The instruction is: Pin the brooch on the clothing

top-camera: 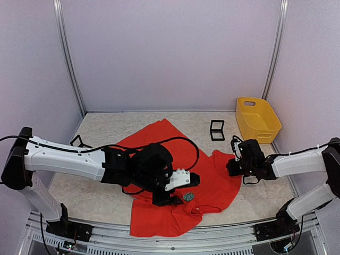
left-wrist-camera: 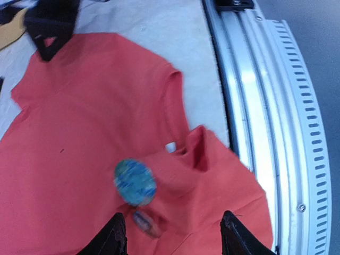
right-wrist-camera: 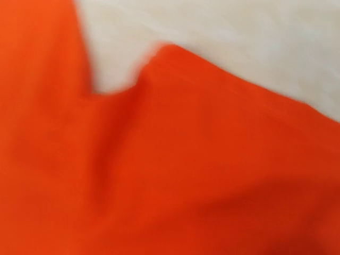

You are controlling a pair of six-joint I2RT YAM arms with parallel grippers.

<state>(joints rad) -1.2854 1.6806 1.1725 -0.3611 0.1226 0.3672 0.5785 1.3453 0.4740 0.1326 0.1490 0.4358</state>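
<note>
The red T-shirt (top-camera: 212, 183) lies rumpled on the table; it also shows in the left wrist view (left-wrist-camera: 79, 106) with its small white label (left-wrist-camera: 170, 147) at a fold. A round blue-green brooch (top-camera: 187, 196) rests on the shirt near its front part, and shows blurred in the left wrist view (left-wrist-camera: 135, 182). My left gripper (top-camera: 183, 191) is open, its black fingertips (left-wrist-camera: 117, 236) just short of the brooch, holding nothing. My right gripper (top-camera: 234, 167) is low at the shirt's right edge. The right wrist view shows only blurred red fabric (right-wrist-camera: 175, 170) and pale table top; its fingers are hidden.
A yellow basket (top-camera: 257, 118) stands at the back right. A black wire frame (top-camera: 217, 130) stands left of it, also visible in the left wrist view (left-wrist-camera: 50, 26); another (top-camera: 79, 142) is at the far left. The metal front rail (left-wrist-camera: 265, 106) runs close beside the shirt.
</note>
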